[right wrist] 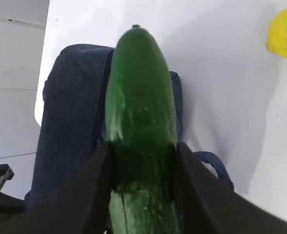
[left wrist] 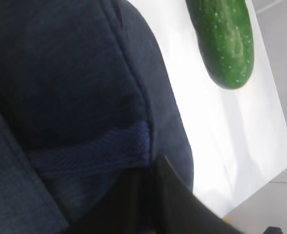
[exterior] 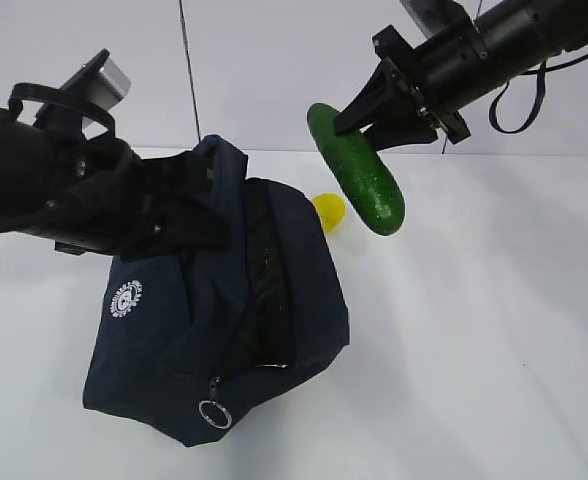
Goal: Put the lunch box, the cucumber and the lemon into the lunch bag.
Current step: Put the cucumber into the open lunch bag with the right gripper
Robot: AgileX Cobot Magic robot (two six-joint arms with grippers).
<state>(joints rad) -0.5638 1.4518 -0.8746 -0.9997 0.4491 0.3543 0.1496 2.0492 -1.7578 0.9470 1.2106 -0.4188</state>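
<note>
Right end effector (exterior: pixel 374 112) is clamping the cucumber (exterior: pixel 359 170) near its top, dangling it to the right of the lunch bag (exterior: pixel 214 330); it looks firm and slick, so a mid-body grip suits. Left end effector (exterior: pixel 189 215), fingers together, is pinching the bag's fabric.

- cucumber (exterior: pixel 359 180): dark green, tilted, off the table
- lemon (exterior: pixel 329 211): yellow, on the table behind the bag
- lunch bag (exterior: pixel 214 320): navy, unzipped, slumped
</note>
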